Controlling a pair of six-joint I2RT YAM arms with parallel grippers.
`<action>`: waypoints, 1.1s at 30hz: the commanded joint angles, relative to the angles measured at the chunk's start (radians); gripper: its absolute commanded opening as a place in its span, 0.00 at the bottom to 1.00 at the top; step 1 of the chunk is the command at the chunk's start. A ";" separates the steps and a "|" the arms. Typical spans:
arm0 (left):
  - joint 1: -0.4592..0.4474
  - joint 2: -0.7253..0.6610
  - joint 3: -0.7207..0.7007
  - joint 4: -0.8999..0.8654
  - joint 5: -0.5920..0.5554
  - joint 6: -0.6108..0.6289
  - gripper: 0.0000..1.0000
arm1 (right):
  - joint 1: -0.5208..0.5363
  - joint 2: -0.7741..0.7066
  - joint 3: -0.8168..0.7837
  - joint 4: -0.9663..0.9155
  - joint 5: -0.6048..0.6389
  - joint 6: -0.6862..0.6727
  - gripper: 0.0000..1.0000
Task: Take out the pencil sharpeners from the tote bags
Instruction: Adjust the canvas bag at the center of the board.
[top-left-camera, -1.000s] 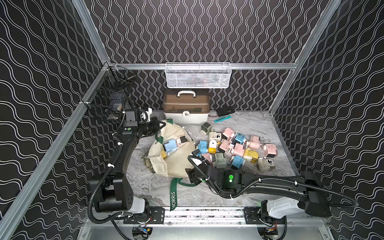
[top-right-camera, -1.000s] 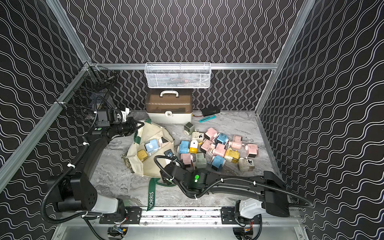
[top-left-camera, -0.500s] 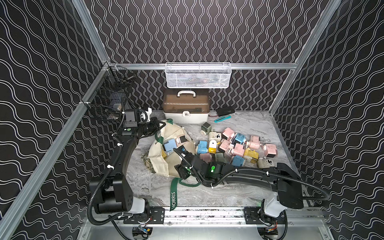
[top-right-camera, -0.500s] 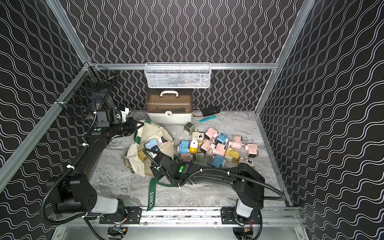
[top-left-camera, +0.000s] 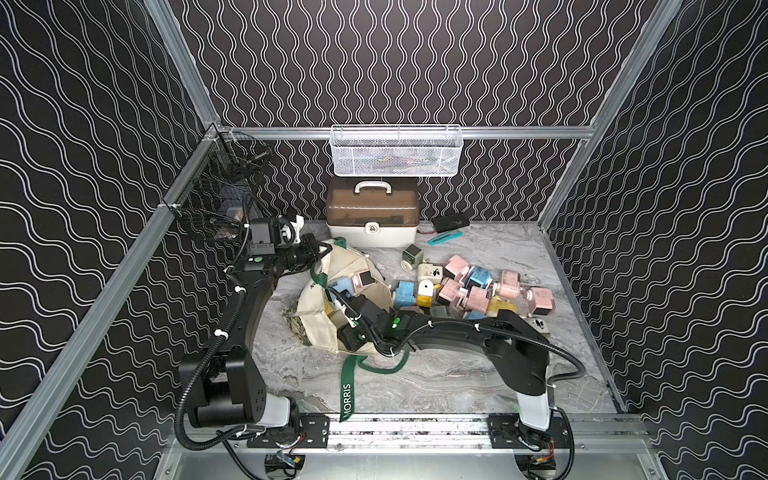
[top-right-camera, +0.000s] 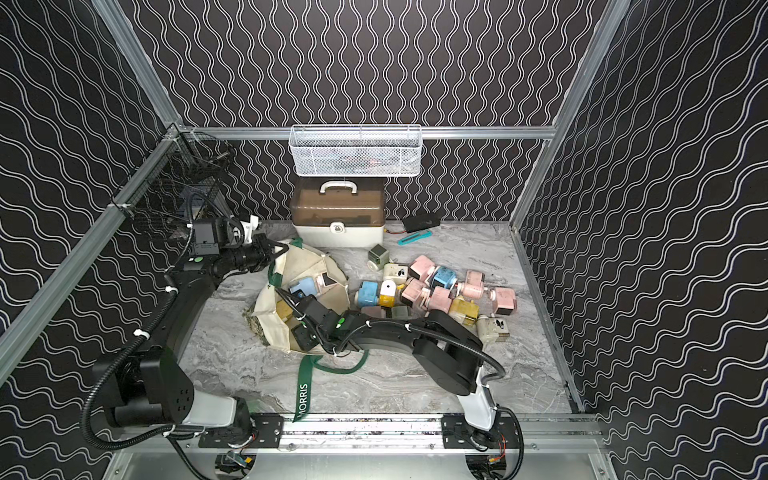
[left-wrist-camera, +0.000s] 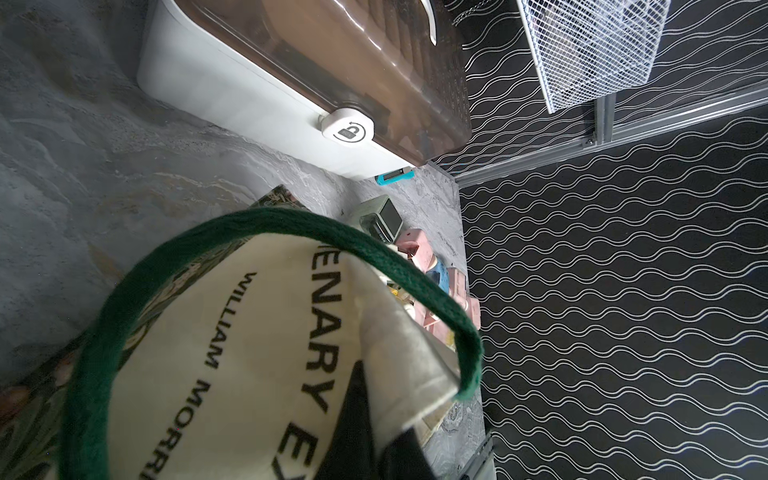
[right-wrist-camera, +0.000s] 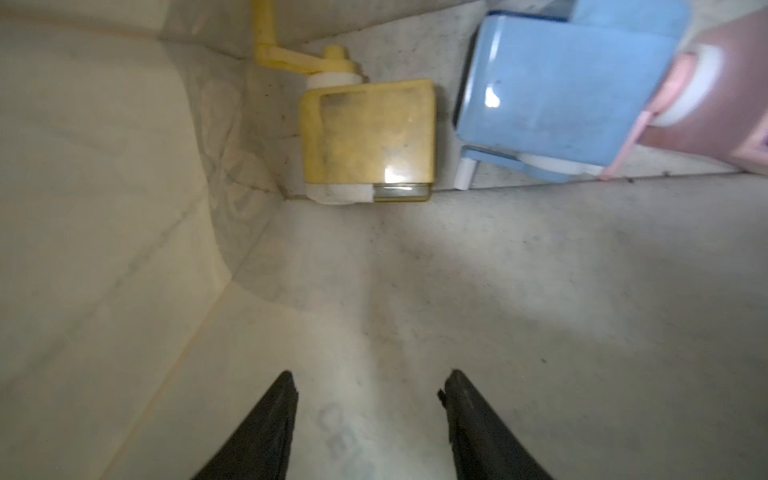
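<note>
In both top views the tip of the right gripper (right-wrist-camera: 368, 384) is buried inside the tote bag (top-left-camera: 318, 332). Inside the bag, the pink sharpener (right-wrist-camera: 731, 95) is blurred and cropped by the frame edge, and the bag's lettering (left-wrist-camera: 324, 320) runs off the left wrist view.

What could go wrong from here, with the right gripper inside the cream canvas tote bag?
The yellow plastic sharpener lies in a fabric corner beside the light blue plastic sharpener; the open right gripper could pinch canvas or bump the blue one.
Its crank handle may snag the cream canvas tote bag coming out.
The shut left gripper holds the bag's rim up; a slip might drop it onto the right arm.
</note>
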 joint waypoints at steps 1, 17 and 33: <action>0.001 -0.010 0.005 0.092 0.049 0.015 0.00 | 0.028 0.070 0.076 0.028 -0.076 -0.062 0.61; -0.047 -0.003 0.034 -0.015 0.003 0.134 0.00 | -0.081 0.066 0.058 0.166 -0.029 -0.075 0.92; -0.047 -0.015 0.023 0.006 0.013 0.109 0.00 | -0.125 0.182 0.096 0.282 -0.051 -0.019 0.98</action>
